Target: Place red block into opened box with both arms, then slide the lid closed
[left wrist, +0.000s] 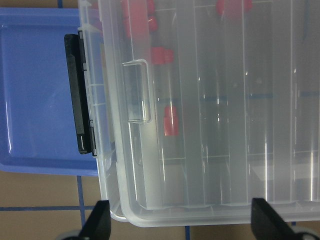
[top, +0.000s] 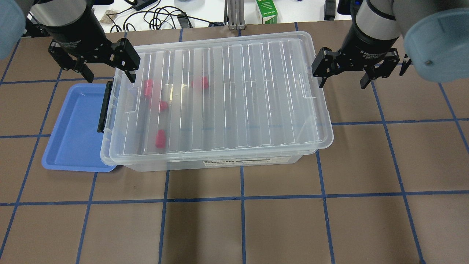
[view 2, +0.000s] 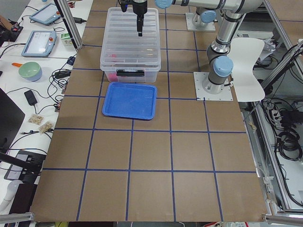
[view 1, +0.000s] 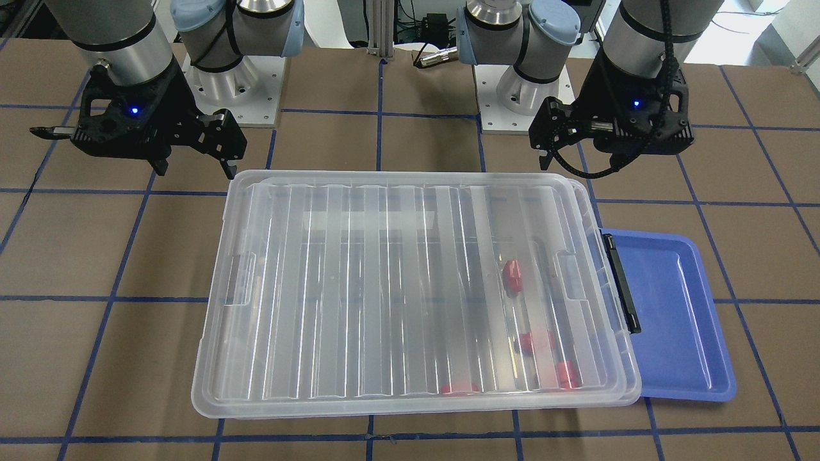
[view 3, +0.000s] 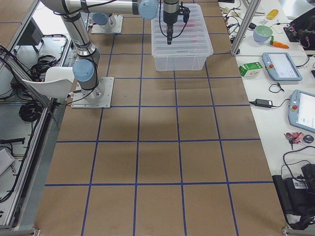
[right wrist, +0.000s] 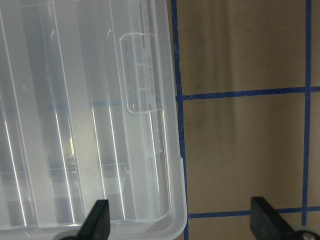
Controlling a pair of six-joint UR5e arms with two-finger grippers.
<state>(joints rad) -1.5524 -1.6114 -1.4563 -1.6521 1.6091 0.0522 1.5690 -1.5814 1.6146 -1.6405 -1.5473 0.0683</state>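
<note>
Several red blocks [top: 159,138] [view 1: 511,275] [left wrist: 170,120] lie inside the clear box [top: 220,164], seen through the ribbed lid [top: 238,91] [view 1: 384,288] that lies flat over it. The lid sits shifted slightly away from the black bar [top: 104,106] [view 1: 621,282]. My left gripper [top: 110,75] [view 1: 580,153] [left wrist: 182,222] hovers open and empty over the far corner at the black-bar end. At the opposite short end, over the lid's edge at its far corner, my right gripper [top: 343,82] [view 1: 194,169] [right wrist: 181,222] is open and holds nothing.
An opaque blue tray [top: 73,135] [view 1: 679,314] lies on the table against the box's black-bar end, partly beneath it. Both arm bases [view 1: 237,83] stand behind the box. Cables and a green carton [top: 266,11] sit past the table's near edge.
</note>
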